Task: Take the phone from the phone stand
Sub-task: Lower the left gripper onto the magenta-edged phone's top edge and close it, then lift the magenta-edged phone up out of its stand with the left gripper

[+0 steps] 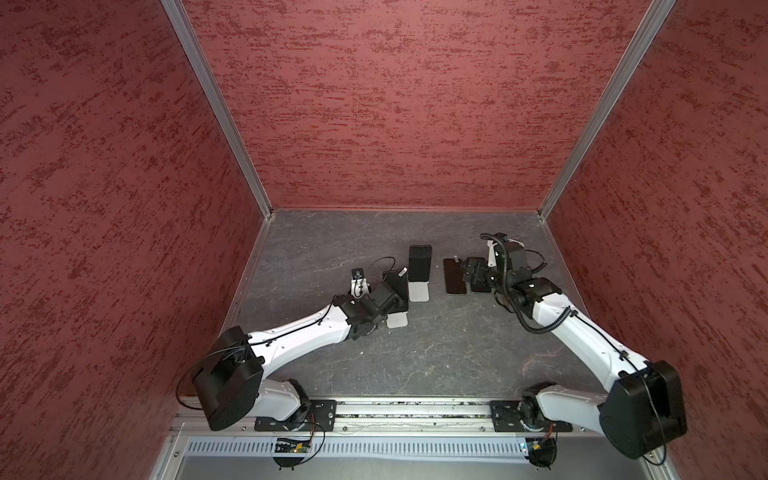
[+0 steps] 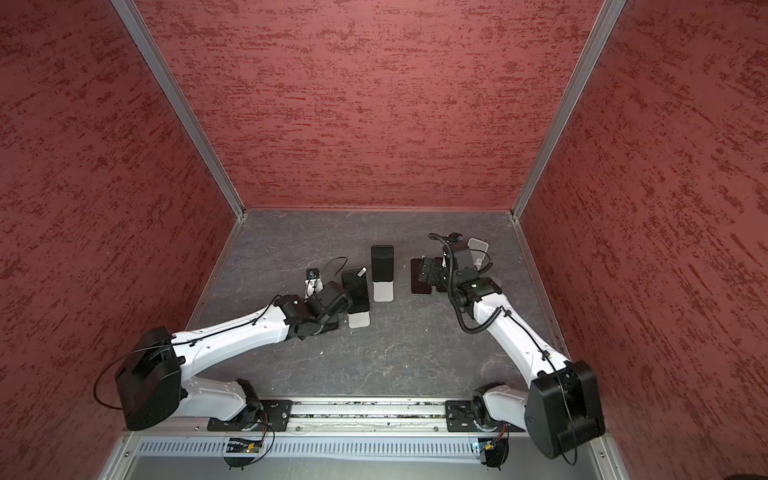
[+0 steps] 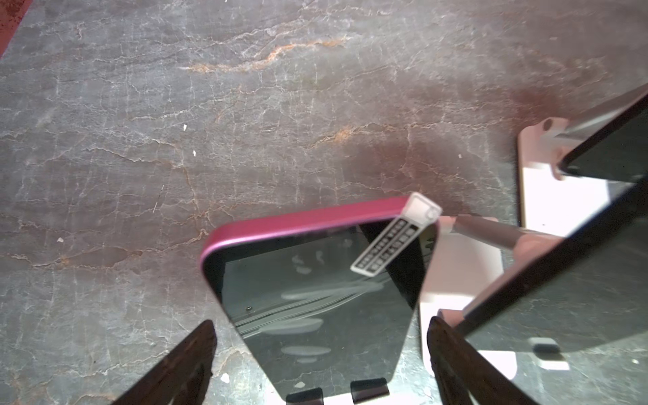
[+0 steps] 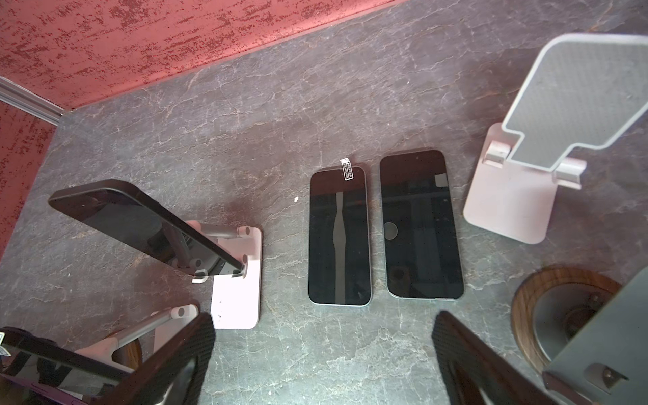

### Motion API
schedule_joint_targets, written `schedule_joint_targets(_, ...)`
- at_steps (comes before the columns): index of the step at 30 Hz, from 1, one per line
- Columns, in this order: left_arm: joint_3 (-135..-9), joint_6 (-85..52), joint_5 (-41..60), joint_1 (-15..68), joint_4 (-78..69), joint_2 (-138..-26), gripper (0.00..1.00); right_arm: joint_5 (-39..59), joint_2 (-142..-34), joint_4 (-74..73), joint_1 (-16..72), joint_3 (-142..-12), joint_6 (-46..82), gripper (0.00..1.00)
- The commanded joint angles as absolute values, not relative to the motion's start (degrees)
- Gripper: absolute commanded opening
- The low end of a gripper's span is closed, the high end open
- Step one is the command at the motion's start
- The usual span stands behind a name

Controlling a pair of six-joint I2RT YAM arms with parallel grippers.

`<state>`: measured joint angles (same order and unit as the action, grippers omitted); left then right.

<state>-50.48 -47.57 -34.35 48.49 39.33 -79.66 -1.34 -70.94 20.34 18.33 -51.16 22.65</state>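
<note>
A dark phone (image 3: 315,298) with a pink rim and a white sticker tab leans on a pale phone stand (image 1: 397,321), its lower edge in the stand's two dark lips. My left gripper (image 3: 321,350) straddles this phone low down. Both fingers (image 3: 186,361) stand off its sides with table showing in the gaps, so it is open. In both top views the phone (image 2: 356,291) sits just beyond my left wrist. My right gripper (image 4: 322,343) hangs open and empty over the table, near two phones lying flat.
A second phone (image 1: 419,262) leans on its own pale stand (image 1: 418,291) just right of the first. Two phones (image 4: 339,238) (image 4: 420,228) lie flat, side by side. An empty pale stand (image 4: 561,105) and a round wooden-based stand (image 4: 568,315) are by my right gripper.
</note>
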Motion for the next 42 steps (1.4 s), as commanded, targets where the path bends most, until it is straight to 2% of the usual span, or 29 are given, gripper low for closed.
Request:
schedule_joint_targets(1,-52.12,-48.6,-33.75,47.95,38.58,-80.73,0.93,-2.62,-70.89,19.51,18.72,-50.76,21.11,0.99)
schedule_joint_targets(15,-54.01,-49.11,-34.56,47.48,39.61,-84.3,0.87,-3.55,-71.51,19.07,18.72,-49.58,19.07,0.99)
schedule_joint_targets(21,-54.24,-49.65,-34.73,47.53,39.99,-85.26,0.82,-3.58,-72.21,18.9,18.72,-49.43,18.5,0.99)
schedule_joint_targets(33,-53.8,-50.01,-35.07,47.55,40.17,-86.22,0.69,-4.21,-72.19,18.83,18.7,-48.59,18.19,0.99)
schedule_joint_targets(42,-52.19,-49.41,-36.48,48.37,38.73,-84.77,0.54,-4.11,-72.63,18.9,18.66,-48.79,18.28,0.99)
